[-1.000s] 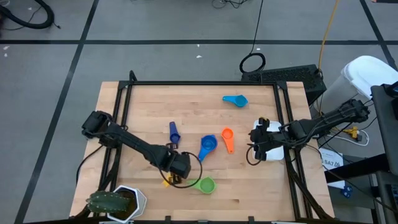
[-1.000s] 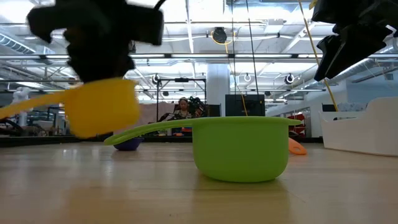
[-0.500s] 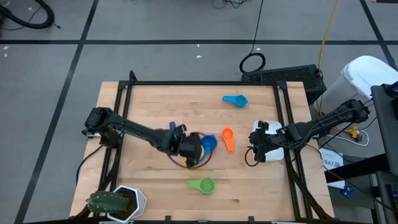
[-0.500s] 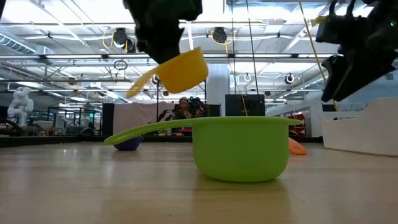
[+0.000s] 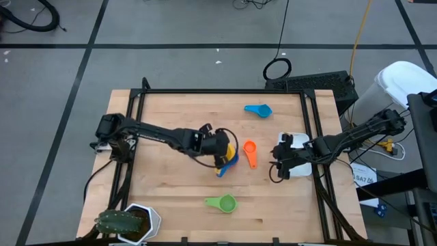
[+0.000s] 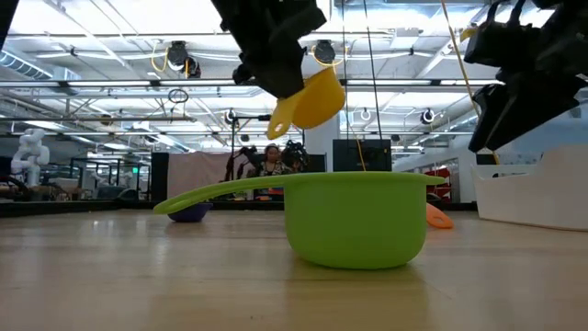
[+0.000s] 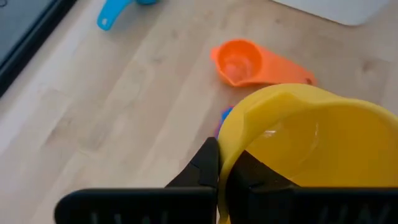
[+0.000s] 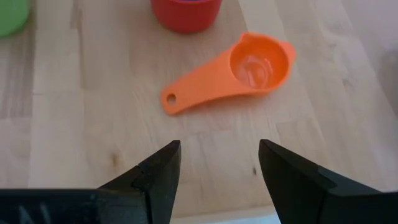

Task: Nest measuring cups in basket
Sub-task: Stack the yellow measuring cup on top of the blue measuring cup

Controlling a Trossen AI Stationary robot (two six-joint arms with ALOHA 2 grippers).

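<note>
My left gripper point(image 5: 218, 147) is shut on the yellow cup point(image 6: 317, 97) and carries it in the air over a blue cup point(image 5: 231, 159) at mid-table. In the right wrist view a red cup point(image 8: 186, 12) with something blue inside stands beyond the orange cup point(image 8: 249, 68). The orange cup point(image 5: 250, 152), the light blue cup point(image 5: 258, 109) and the green cup point(image 5: 222, 203) lie on the table. A dark blue cup point(image 6: 190, 213) shows far off in the low view. My right gripper point(image 8: 217, 168) is open, touches nothing, and hovers beside the white basket point(image 5: 300, 164). My left gripper pinches the yellow cup's wall at the rim point(image 7: 227, 149), one finger point(image 7: 208, 165) outside and one inside the bowl. It comes from above. The cup is lifted clear and hangs tilted, its handle point(image 6: 280, 124) pointing down and away from the bowl.
A white hexagonal pot with a green plant point(image 5: 130, 222) stands at the near left corner. A black frame point(image 5: 222, 91) rims the table. The basket sits at the right edge. Bare wood lies between the green cup and the basket.
My left gripper has risen from low beside the green cup and travelled toward the far right, carrying the yellow cup up clear of the table to above the blue cup. The cup has tipped, so its handle now points downward.
</note>
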